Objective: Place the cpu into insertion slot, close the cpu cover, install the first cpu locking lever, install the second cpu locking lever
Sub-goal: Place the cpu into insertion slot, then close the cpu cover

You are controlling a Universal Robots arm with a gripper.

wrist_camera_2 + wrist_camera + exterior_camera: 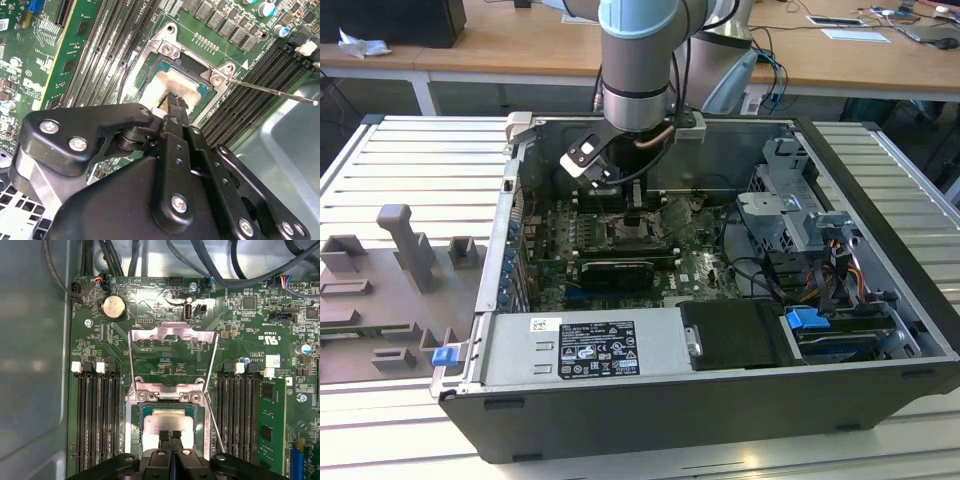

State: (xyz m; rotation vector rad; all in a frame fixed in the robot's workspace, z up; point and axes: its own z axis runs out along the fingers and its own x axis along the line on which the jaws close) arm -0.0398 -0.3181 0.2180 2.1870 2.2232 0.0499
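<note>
Inside the open computer case (720,420), my gripper (632,213) reaches down over the insertion slot (640,238). In both wrist views the cpu (167,418) (172,82) lies flat in the insertion slot (135,412) (165,47), pale silver top up. My gripper (170,435) (172,101) is shut, its fingertips together just over the cpu's near edge. The cpu cover (172,334) stands swung open above the socket in the first wrist view, green board showing through its window. One thin locking lever (214,417) (270,91) sticks out loose from the socket's corner.
Black memory slots (97,415) (240,415) flank the socket on both sides. A long black card (615,270) lies in front of it, the power supply (585,345) nearer still. Cables and a drive cage (800,230) fill the exterior view's right. A grey fixture (400,260) stands outside the case.
</note>
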